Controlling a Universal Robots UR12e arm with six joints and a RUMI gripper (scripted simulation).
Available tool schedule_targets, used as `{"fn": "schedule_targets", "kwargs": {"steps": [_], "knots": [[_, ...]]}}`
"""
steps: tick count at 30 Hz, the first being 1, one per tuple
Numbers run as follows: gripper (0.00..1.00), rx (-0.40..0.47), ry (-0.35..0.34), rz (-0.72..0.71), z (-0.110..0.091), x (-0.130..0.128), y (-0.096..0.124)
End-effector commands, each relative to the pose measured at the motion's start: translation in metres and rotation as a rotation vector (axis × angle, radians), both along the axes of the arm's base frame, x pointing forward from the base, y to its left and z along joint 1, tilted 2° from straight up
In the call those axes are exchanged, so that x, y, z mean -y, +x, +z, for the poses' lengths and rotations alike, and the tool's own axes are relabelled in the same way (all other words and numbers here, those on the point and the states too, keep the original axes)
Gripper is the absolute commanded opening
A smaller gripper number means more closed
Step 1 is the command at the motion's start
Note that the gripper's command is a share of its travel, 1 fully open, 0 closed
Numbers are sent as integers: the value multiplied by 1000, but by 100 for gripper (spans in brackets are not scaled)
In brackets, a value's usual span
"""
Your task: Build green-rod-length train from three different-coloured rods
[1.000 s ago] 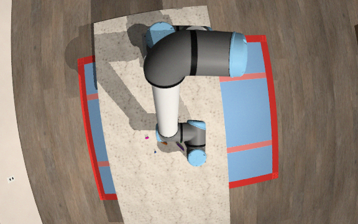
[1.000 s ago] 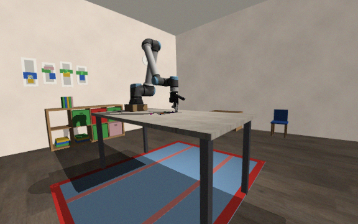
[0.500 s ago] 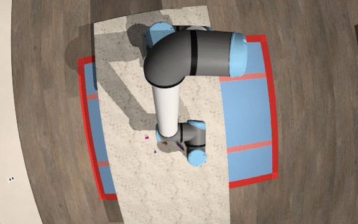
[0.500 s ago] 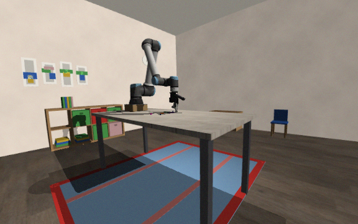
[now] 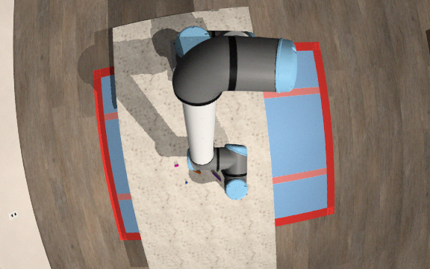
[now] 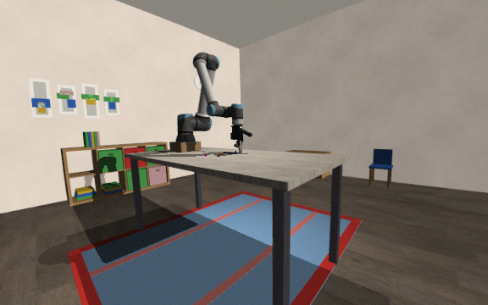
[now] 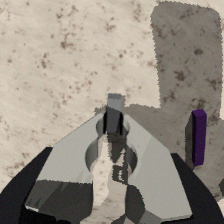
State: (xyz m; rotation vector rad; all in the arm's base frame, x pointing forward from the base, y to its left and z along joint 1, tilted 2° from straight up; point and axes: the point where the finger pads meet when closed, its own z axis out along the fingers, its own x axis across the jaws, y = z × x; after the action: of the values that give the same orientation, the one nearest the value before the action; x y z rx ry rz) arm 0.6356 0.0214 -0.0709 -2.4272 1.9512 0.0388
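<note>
In the wrist view my gripper (image 7: 113, 113) is shut on a grey rod (image 7: 115, 101), which pokes out past the fingertips just over the speckled table (image 7: 50, 75). A purple rod (image 7: 199, 136) (image 5: 216, 175) lies on the table to the right of the fingers. From above, an orange rod (image 5: 197, 172), a small blue rod (image 5: 186, 182) and a magenta rod (image 5: 176, 164) lie to the left of the wrist. The arm hides the gripper and most of the green rod in that view. In the side view the gripper (image 6: 240, 148) hangs low over the table top.
The table (image 5: 200, 224) (image 6: 278, 167) stands on a blue mat with a red border (image 5: 301, 134). The arm's base (image 6: 185, 146) sits at the table's far end. A shelf (image 6: 113, 169) and a blue chair (image 6: 381, 163) stand away from the table.
</note>
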Motion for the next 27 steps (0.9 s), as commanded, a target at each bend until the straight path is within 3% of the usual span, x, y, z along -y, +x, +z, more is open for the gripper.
{"fn": "schedule_targets", "kwargs": {"steps": [1, 13, 17, 24, 27], "knots": [[0, 1, 0, 0, 1, 0, 1], [0, 1, 0, 0, 7, 0, 1], [0, 1, 0, 0, 26, 1, 1], [0, 1, 0, 0, 78, 3, 1], [0, 1, 0, 0, 84, 3, 1]]}}
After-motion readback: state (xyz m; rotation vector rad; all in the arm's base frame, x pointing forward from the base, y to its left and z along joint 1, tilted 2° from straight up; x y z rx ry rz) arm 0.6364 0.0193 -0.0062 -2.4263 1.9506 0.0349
